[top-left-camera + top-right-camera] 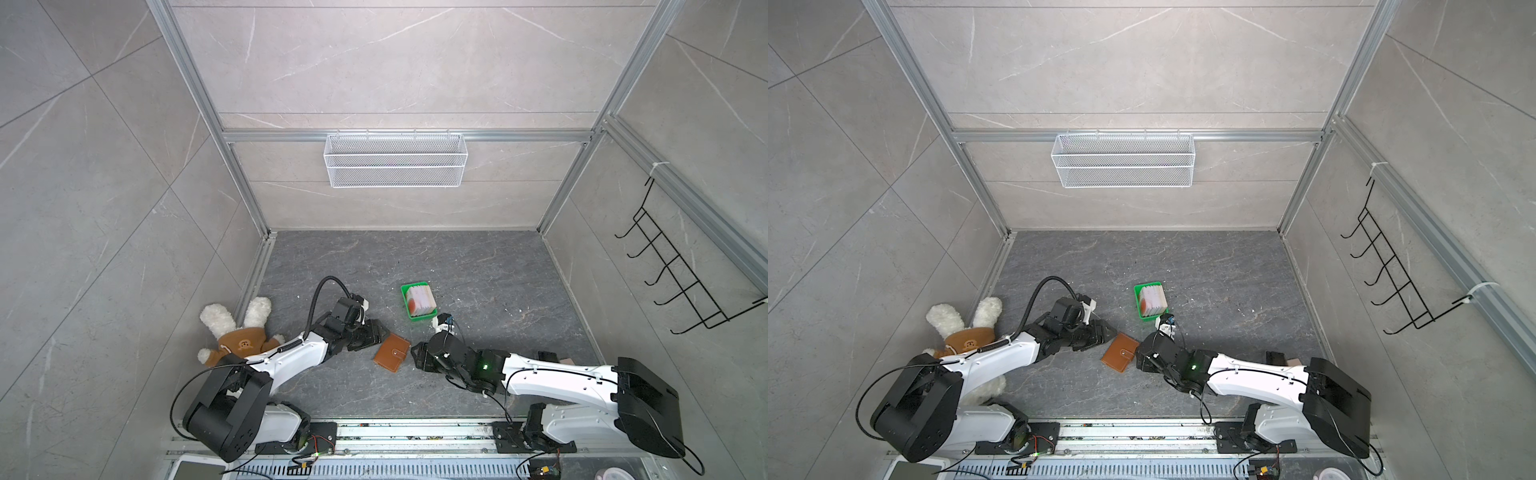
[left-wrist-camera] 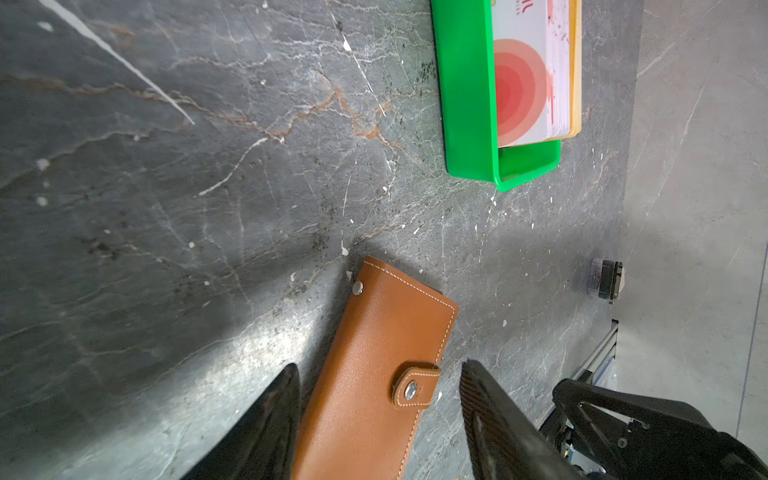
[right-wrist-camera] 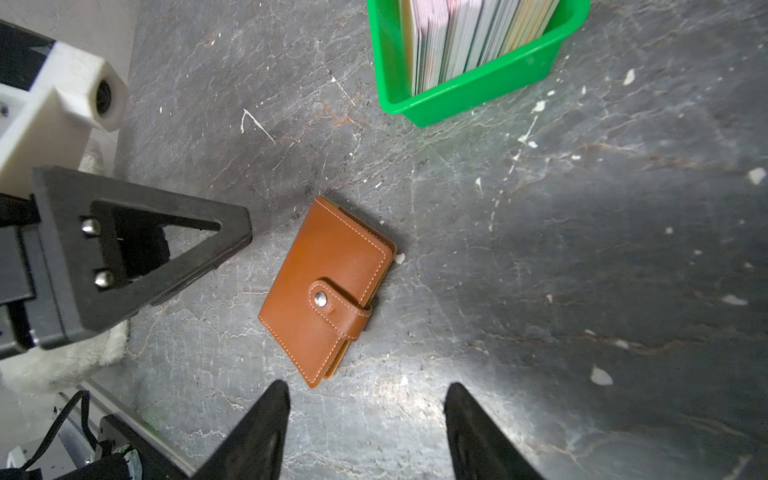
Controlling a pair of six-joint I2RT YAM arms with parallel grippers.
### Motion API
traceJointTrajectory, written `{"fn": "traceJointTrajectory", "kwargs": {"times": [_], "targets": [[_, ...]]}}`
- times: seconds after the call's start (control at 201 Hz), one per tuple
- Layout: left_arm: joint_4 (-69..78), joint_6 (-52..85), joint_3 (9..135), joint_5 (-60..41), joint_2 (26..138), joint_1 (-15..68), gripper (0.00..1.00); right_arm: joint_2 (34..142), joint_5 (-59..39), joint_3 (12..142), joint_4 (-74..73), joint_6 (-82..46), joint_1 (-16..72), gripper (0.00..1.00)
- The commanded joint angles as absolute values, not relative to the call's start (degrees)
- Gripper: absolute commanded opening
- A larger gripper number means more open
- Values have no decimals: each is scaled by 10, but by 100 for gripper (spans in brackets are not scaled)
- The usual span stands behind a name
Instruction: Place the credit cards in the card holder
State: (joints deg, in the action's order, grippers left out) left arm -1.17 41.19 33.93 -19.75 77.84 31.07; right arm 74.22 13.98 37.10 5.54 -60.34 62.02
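- Left pincer (image 2: 380, 363): jaws open. In the left wrist view the tan-brown leather card holder with white stitching (image 2: 374, 353) appears between the two black fingers. In the right wrist view the one visible fingertip of this pincer stands clear of the leather, so no grip is shown.
- Right pincer (image 3: 368, 385): jaws open, with only bare tabletop between the fingers. It sits just beside the near corner of the card holder without touching it.
- Card holder: lies flat on the dark grey marble-patterned tabletop (image 1: 478, 270), folded shut, with its snap tab fastened over the open edge. In both top views it lies between the two pincers, turned at an angle to the tabletop edges.
- Stack of thin credit cards (image 1: 420, 301): stands on edge, leaning, inside the small green plastic tray (image 2: 465, 104). The outermost face is pale pinkish-white with a red-orange circle.
- Tray position: on the tabletop, farther toward the back wall than the card holder, near it but apart.
- White plush rabbit in a brown garment (image 1: 232, 332): lies at the left edge of the tabletop, partly under the left arm.
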Motion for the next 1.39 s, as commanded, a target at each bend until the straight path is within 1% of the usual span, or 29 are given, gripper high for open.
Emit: {"fn": "traceJointTrajectory", "kwargs": {"times": [0.0, 0.144, 0.234, 0.398, 0.632, 0.747, 0.891, 1.026, 1.155, 1.384], "targets": [[13, 405, 337, -213, 788, 308, 65, 763, 132, 371, 47, -629, 618, 58], [0, 405, 342, -215, 787, 307, 68, 780, 104, 369, 13, -638, 614, 54], [-9, 402, 351, -224, 800, 307, 68, 786, 91, 361, -6, -651, 603, 50], [0, 400, 341, -238, 814, 307, 68, 792, 55, 352, -24, -651, 580, 49], [-10, 400, 319, -259, 794, 308, 68, 806, 11, 330, -72, -663, 558, 45], [-1, 412, 312, -290, 804, 309, 68, 809, 14, 318, -83, -673, 557, 45], [36, 437, 293, -298, 798, 318, 68, 790, 37, 297, -79, -680, 556, 44], [47, 458, 293, -289, 799, 343, 67, 765, 56, 295, -39, -672, 557, 43], [63, 482, 281, -281, 781, 350, 68, 731, 72, 298, 8, -658, 556, 41], [71, 509, 277, -253, 766, 377, 67, 697, 72, 302, 31, -616, 555, 42]]}}
